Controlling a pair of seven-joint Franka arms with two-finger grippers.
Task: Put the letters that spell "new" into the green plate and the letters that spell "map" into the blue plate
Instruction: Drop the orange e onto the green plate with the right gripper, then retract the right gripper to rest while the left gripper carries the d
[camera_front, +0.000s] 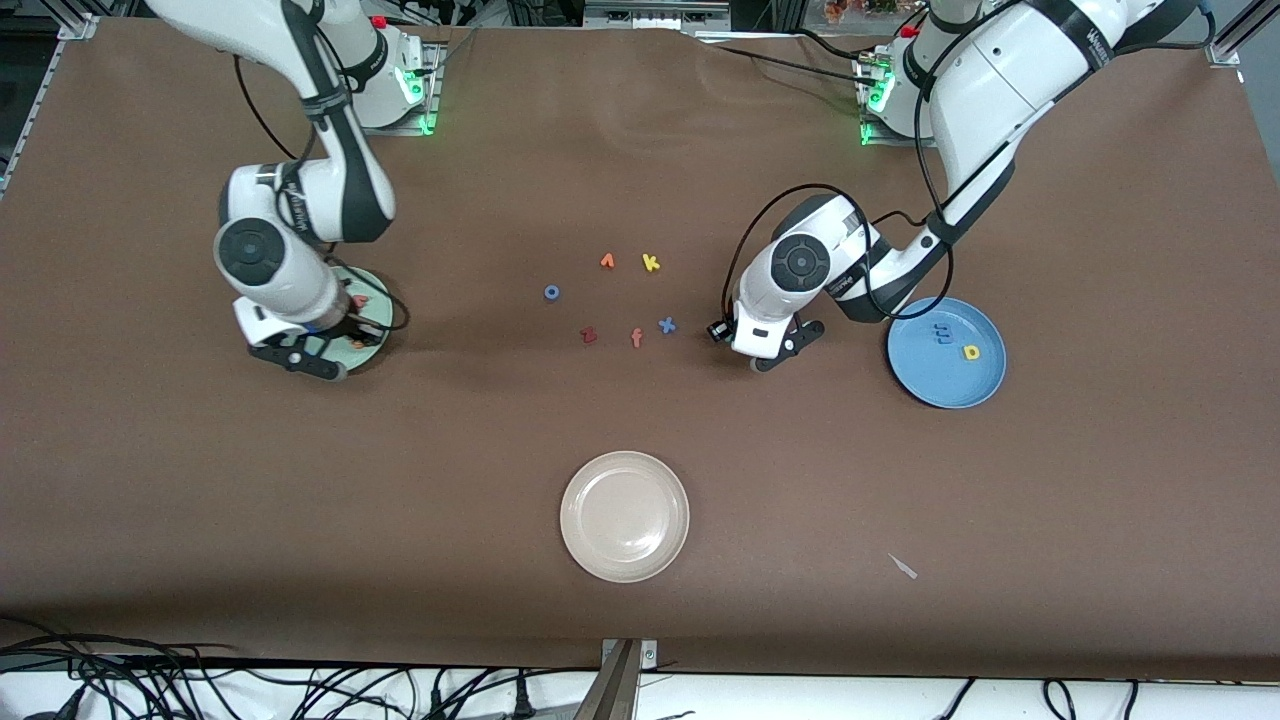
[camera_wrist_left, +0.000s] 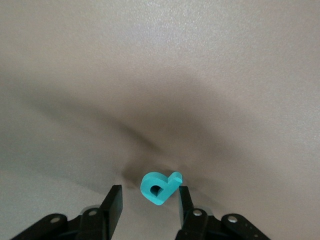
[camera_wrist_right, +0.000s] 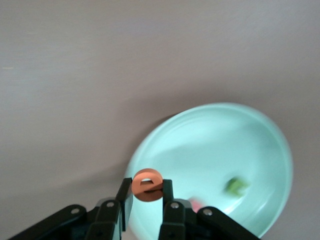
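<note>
My right gripper (camera_wrist_right: 147, 186) (camera_front: 342, 336) is shut on the orange e (camera_wrist_right: 147, 181) over the rim of the green plate (camera_wrist_right: 215, 145) (camera_front: 378, 318). A green n (camera_wrist_right: 236, 186) and a pink-red w (camera_wrist_right: 198, 204) (camera_front: 360, 300) lie in that plate. My left gripper (camera_wrist_left: 149, 190) (camera_front: 772, 350) is down at the table between the loose letters and the blue plate (camera_front: 940, 385), and it is open. The teal p (camera_wrist_left: 159, 188) stands tilted between the fingers; one fingertip (camera_wrist_left: 183, 196) touches it, the other stands clear. The blue m (camera_front: 940, 333) and the yellow a (camera_front: 971, 352) lie in the blue plate.
Loose letters lie mid-table: a blue o (camera_front: 551, 292), an orange letter (camera_front: 607, 261), a yellow k (camera_front: 651, 262), a dark red z (camera_front: 588, 335), an orange f (camera_front: 636, 338), a blue x (camera_front: 667, 324). A beige plate (camera_front: 625, 470) sits nearer the front camera, with a white scrap (camera_front: 903, 566) beside it.
</note>
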